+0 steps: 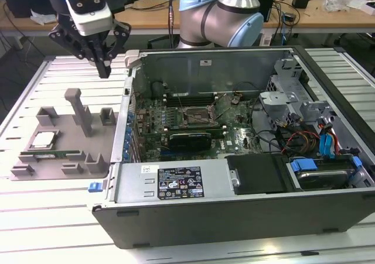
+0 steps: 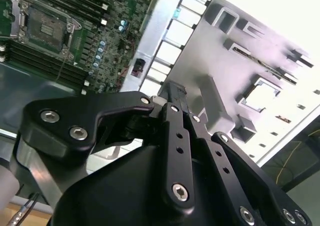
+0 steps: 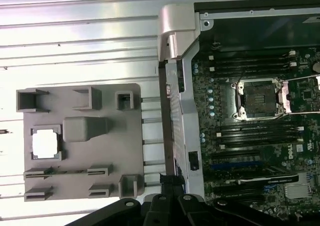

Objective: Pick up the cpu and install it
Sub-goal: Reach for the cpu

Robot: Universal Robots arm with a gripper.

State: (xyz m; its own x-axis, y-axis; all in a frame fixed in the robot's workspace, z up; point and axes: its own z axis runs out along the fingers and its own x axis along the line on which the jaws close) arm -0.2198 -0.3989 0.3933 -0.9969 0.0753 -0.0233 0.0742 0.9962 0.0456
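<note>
Nothing done yet. The cpu (image 1: 43, 140) lies in its pocket by the tray (image 1: 58, 120) edge farthest from the case (image 1: 234, 217). My gripper (image 1: 105, 71) hangs over the tray's case-side edge, jaws together and empty. The socket (image 1: 196, 116) looks bare.

The exterior view faces the computer case (image 1: 246, 214) from across the counter (image 1: 53, 217); both wrist views, close above my tool (image 2: 172, 91), share the grey holder (image 3: 80, 141) and motherboard (image 3: 260, 136).

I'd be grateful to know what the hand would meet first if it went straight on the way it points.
Most likely the slatted table between the grey fixture and the computer case: the hand points down over that strip. Depth is unclear, so it might clip the fixture's edge instead.
</note>
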